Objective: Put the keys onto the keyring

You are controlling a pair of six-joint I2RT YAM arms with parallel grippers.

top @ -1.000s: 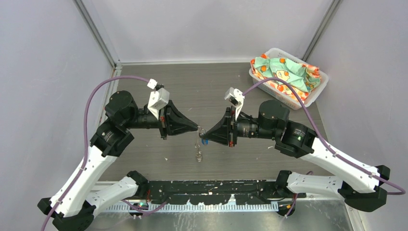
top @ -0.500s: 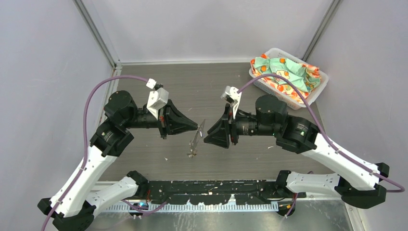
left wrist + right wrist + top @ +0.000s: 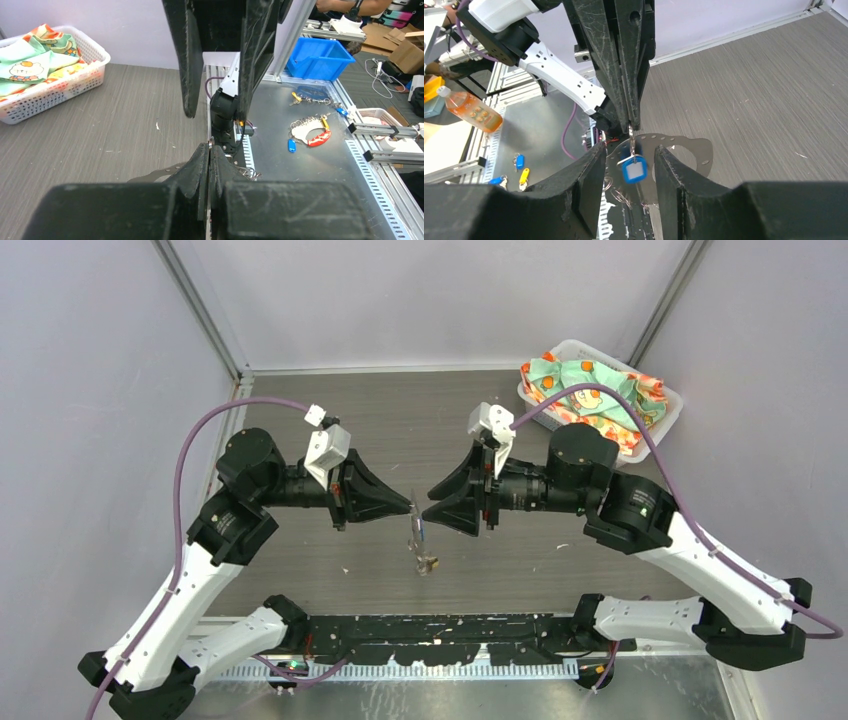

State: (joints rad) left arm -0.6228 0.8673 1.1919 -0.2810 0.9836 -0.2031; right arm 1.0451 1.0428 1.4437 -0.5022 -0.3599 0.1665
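My left gripper (image 3: 408, 508) is shut on the top of the keyring (image 3: 418, 535), a thin grey metal band that hangs down from its tips, seen edge-on, above the table. The blue-headed key (image 3: 633, 169) dangles from it just below the left fingers (image 3: 631, 120). A small yellowish bit at the band's bottom end (image 3: 429, 564) may be the yellow-orange key. My right gripper (image 3: 630, 151) is open, its two fingers either side of the blue key without touching it. In the left wrist view the shut tips (image 3: 209, 149) show a sliver of ring.
A white basket (image 3: 655, 435) of patterned cloth stands at the table's back right corner. The arm bases and a metal rail (image 3: 450, 635) run along the near edge. Off the table lie spare keys (image 3: 310, 131), a blue bin (image 3: 320, 57) and an orange bottle (image 3: 471, 111).
The hanging keyring swung to the left and has come back under the left gripper. The right wrist has rolled and shifted slightly up; its fingers now flank the blue key.
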